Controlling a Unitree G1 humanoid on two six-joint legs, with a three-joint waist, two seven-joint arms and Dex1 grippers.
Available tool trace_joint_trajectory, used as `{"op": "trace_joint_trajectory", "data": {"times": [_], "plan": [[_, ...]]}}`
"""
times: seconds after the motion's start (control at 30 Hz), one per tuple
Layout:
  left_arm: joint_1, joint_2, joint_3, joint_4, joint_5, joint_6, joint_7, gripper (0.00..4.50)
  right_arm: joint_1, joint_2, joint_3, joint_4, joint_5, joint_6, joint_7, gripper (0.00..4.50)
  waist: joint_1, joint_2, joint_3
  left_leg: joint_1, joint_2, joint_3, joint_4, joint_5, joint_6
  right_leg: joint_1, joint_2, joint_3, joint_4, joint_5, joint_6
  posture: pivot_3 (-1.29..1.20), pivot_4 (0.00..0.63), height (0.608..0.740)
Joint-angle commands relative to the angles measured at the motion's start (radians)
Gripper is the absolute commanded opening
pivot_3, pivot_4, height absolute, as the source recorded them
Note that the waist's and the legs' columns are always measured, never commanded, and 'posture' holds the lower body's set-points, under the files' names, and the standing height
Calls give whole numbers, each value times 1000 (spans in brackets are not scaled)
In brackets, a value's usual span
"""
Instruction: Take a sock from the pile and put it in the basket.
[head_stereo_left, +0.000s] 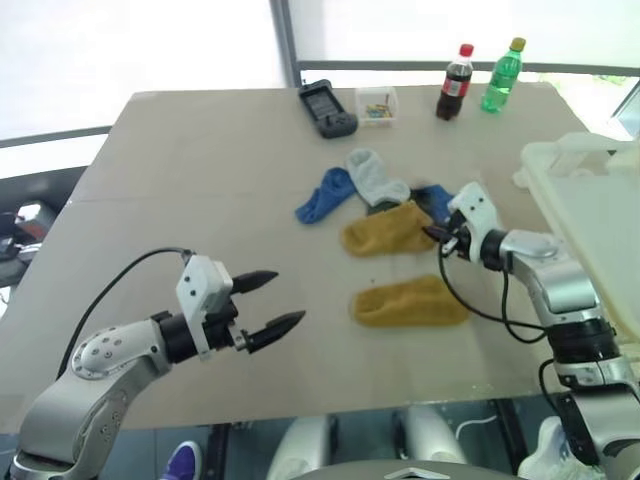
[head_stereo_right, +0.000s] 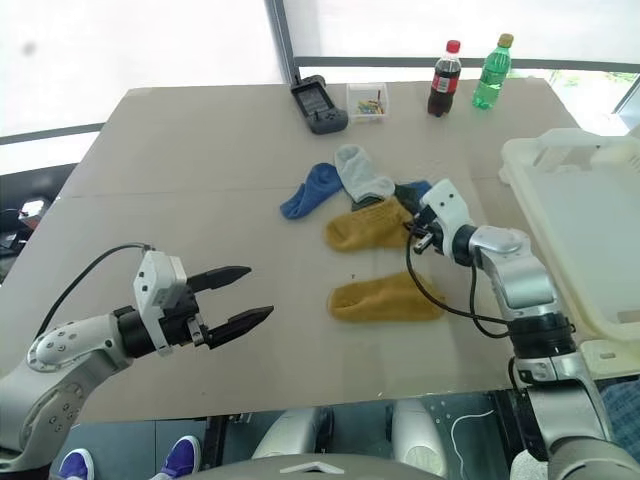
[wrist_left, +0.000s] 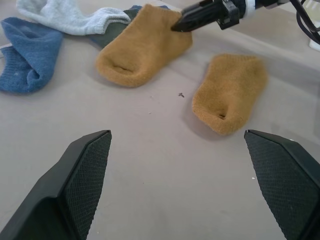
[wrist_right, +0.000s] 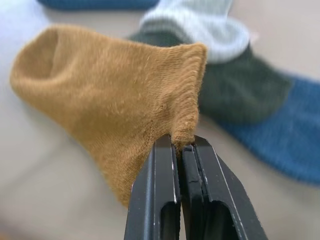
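Basket (head_stereo_right: 560, 160) cut by the right edge; dark green sock (wrist_right: 240, 90) half hidden under others.

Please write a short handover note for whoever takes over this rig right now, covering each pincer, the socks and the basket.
Right pincer: shut on the edge of a mustard sock at the pile; most of that sock lies on the table.
Left pincer: open, holding nothing, above the table short of the socks.
A second mustard sock lies apart, nearer the robot.
Basket: on the robot's right, on the table.
Done: sock gripped.
Left: lift it, carry it right, release it in the basket.
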Motion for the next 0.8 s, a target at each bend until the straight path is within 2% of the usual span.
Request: {"op": "trace_joint_trajectory", "data": {"times": [0.03, 0.57, 0.7, 0.8], "plan": [[-8, 0, -5, -3, 2, -16, -10, 4500, 19, -31, -19, -68, 9, 55, -16, 140, 0, 0, 0, 0, 0, 0, 0, 0, 0, 0, 0, 0, 0, 0, 0, 0, 150, 740], [-47, 2, -42, 32, 13, -16, -32, 4500, 39, -106, -193, -335, 227, 508, -63, 140, 13, 0, 0, 0, 0, 0, -1, 0, 0, 0, 0, 0, 0, 0, 0, 0, 150, 740], [-60, 0, -55, 42, 18, -18, -40, 4500, 49, -115, -199, -365, 257, 543, -80, 140, 17, 0, 0, 0, 0, 0, -1, 0, 0, 0, 0, 0, -1, 0, 0, 0, 150, 740], [-72, 1, -64, 51, 18, -18, -41, 4500, 90, -128, -173, -362, 241, 502, -95, 140, 19, 0, 0, 0, 0, -1, -1, 0, 0, 0, 0, -1, -1, 0, 0, 0, 150, 740]]}}
